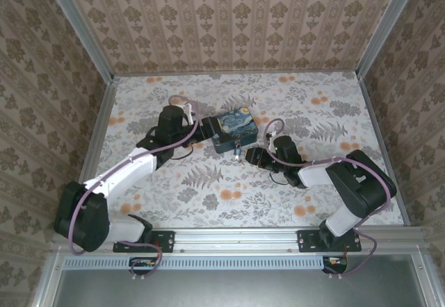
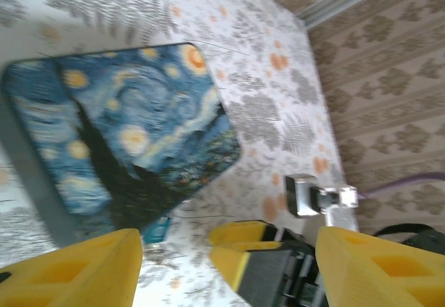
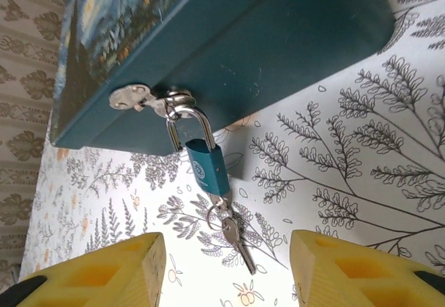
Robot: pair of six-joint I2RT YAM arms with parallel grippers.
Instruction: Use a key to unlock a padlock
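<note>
The padlock [image 3: 206,168], teal-bodied with a silver shackle, hangs open through the hasp [image 3: 132,97] on the front of the night-sky box [image 3: 278,36]. A ring hangs from the padlock's underside, and a small silver key [image 3: 236,241] on it lies on the floor; a second key looks seated in the keyhole. My right gripper [image 3: 226,272] stands open just in front of the key, one yellow finger on each side, touching nothing. My left gripper [image 2: 229,272] is open above the box lid [image 2: 125,133], near its left edge. From above, the padlock [image 1: 238,151] sits between box [image 1: 233,130] and right gripper [image 1: 250,157].
The floral-print floor [image 1: 306,105] is walled by patterned panels on three sides. In the left wrist view the right gripper's yellow fingers [image 2: 243,241] sit below my left jaws, close to the padlock [image 2: 157,229]. A metal rail [image 1: 236,237] runs along the near edge.
</note>
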